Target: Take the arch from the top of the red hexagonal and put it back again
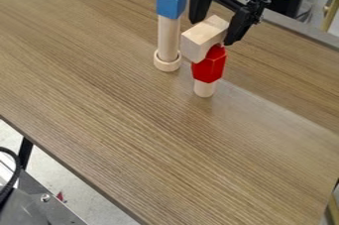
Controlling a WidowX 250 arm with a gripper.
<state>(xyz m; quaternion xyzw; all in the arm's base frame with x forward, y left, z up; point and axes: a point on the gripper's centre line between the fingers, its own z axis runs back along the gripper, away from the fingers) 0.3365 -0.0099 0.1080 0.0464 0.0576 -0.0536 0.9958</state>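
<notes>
Cam. looks from above at a slant, down on table, approx. mid-dist., facing its far edge.

A wood-grain table stands above a pale grey floor.

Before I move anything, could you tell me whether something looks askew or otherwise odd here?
The arch looks askew: it sits off-center on the red block, jutting out toward the picture's left. I can't tell whether it rests fully there. Nothing looks spilled or damaged.
</notes>
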